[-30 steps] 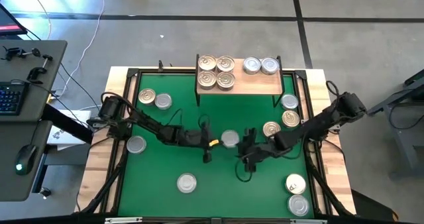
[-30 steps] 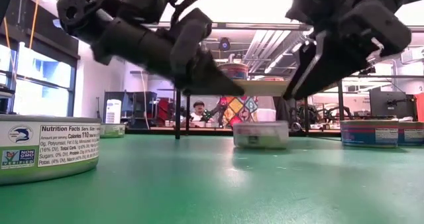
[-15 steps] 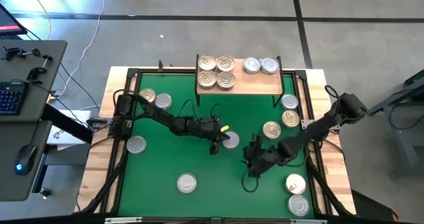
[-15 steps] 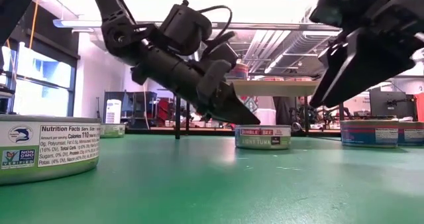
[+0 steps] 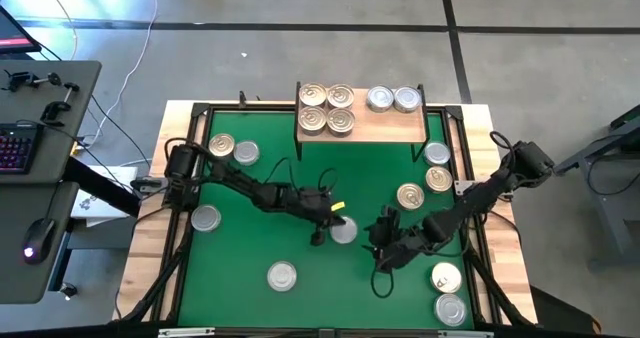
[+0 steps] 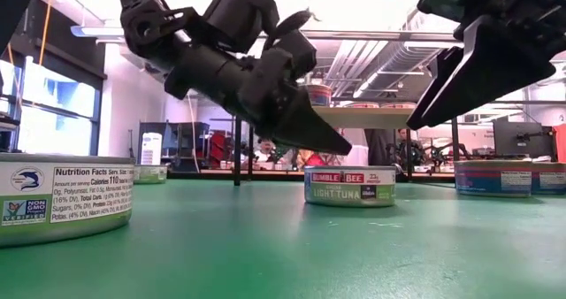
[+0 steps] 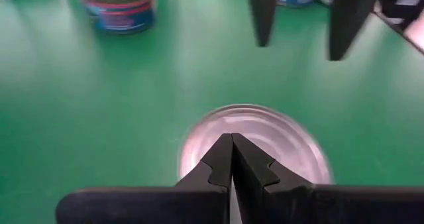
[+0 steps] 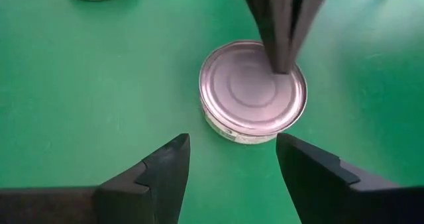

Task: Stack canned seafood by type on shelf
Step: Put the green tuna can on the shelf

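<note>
A silver-lidded tin (image 5: 344, 231) labelled as light tuna (image 6: 351, 186) stands flat on the green mat near its middle. My left gripper (image 5: 334, 224) is shut, its tips just above this tin's lid (image 7: 265, 134). My right gripper (image 8: 228, 177) stands open just right of and nearer than the tin, with the tin ahead of its fingers and nothing between them (image 5: 384, 240). The shelf (image 5: 385, 128) at the far edge carries several golden-lidded tins (image 5: 327, 109) on its left part and two silver-lidded tins (image 5: 392, 99) on its right. My left gripper has its shut fingertips (image 8: 281, 63) just above the tin's silver lid (image 8: 252, 85), off its centre. The fingers slant down from the table's left. The tin stands upright with its base on the mat (image 6: 265, 237).
Loose tins lie on the mat: two at the far left (image 5: 233, 149), one at the left (image 5: 205, 218), one near the front (image 5: 282, 275), three at the right (image 5: 430, 176), two at the near right corner (image 5: 448, 292). A black frame (image 5: 190, 178) edges the mat.
My left gripper, shut throughout, has gone toward the table's right over the tin's lid, then toward the near edge. The tin has slid a little toward the near edge, staying upright. My right gripper has backed toward the near right and rolled, still open.
</note>
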Robot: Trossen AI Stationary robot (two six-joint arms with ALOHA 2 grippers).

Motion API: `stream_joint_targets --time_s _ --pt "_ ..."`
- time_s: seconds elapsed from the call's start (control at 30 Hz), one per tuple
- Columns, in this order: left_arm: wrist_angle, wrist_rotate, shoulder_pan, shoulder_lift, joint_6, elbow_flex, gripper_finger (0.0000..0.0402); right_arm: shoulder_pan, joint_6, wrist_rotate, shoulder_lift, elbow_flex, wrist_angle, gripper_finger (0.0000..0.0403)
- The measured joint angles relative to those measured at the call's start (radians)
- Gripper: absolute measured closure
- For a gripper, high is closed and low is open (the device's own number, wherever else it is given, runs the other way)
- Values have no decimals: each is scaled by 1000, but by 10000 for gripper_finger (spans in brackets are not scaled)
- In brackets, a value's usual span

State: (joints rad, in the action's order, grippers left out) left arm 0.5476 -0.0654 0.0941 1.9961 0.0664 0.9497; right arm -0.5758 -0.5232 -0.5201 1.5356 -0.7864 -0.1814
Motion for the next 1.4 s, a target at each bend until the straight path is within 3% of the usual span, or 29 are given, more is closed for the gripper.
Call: stream_joint_targets --time_s 0.43,0.9,1.4 --pt "45 18 -41 69 54 3 401 0 16 -31 3 0 17 183" --pt "32 8 -42 71 31 -2 402 22 320 -48 119 0 189 182" --pt "22 -14 -51 47 53 -6 402 53 401 -30 123 0 181 182"
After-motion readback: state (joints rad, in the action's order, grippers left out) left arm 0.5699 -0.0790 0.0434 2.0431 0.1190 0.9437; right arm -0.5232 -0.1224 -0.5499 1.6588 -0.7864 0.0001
